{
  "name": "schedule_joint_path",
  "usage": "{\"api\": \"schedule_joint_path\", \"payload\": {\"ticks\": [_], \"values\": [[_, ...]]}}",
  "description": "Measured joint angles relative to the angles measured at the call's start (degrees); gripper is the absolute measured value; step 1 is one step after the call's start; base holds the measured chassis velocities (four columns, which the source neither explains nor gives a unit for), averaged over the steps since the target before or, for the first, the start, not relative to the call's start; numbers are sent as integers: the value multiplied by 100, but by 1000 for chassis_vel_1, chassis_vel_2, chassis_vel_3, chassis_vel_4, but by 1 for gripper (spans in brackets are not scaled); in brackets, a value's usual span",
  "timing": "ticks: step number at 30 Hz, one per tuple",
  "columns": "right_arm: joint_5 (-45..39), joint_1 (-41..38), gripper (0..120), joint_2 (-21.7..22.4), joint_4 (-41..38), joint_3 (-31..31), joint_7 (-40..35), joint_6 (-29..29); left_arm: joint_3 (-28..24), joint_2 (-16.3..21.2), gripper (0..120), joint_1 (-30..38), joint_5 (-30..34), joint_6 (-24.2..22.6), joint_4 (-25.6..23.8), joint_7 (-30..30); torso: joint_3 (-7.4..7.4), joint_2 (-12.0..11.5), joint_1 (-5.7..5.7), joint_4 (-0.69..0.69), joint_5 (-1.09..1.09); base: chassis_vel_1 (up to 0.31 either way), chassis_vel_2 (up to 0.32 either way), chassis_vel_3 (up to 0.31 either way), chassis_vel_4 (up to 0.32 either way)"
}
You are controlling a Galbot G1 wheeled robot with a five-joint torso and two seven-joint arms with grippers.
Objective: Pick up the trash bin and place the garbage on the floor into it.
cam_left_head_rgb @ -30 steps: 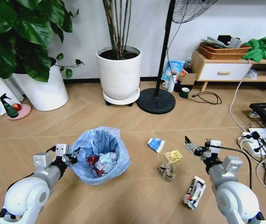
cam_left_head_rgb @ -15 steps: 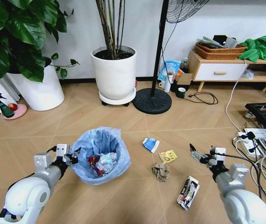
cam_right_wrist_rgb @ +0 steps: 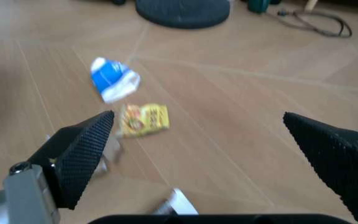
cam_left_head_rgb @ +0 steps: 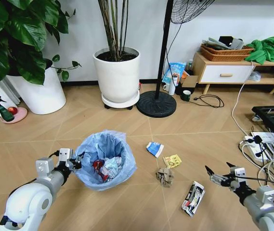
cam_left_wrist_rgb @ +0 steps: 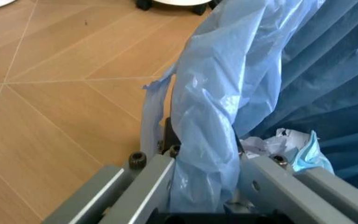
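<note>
Nearest, the left gripper is pinching the bag-lined rim of the trash bin, its fingers closed on blue plastic. The right gripper is hovering with jaws spread wide beside a black-white carton. On the herringbone floor a brown wad, yellow wrapper and blue-white packet are lying. Beyond, a white plant pot, fan base and low cabinet are lining the wall.
</note>
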State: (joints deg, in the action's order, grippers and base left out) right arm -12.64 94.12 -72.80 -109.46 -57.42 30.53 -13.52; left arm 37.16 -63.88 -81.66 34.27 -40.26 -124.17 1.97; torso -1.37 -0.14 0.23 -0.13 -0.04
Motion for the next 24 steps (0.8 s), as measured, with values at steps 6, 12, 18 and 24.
{"api": "schedule_joint_path", "payload": {"ticks": [6,12,18,24], "values": [[306,-81,100,100,459,17,124,39,18,-19,0,-37,-54,24,-13,-61,0,0,0,1,-1,0,0,0,0],[772,-262,100,230,1196,380,79,69,24,-29,0,-60,-97,40,-18,-113,0,0,0,0,-1,0,0,0,0],[1038,-616,100,335,1661,805,-32,-176,-6,-35,0,-67,-126,46,-29,-131,0,0,0,1,-1,0,0,0,0],[1073,-942,100,804,2151,1315,-158,-351,-11,-20,0,-69,-127,46,-56,-127,0,0,0,1,0,0,0,0,0]]}}
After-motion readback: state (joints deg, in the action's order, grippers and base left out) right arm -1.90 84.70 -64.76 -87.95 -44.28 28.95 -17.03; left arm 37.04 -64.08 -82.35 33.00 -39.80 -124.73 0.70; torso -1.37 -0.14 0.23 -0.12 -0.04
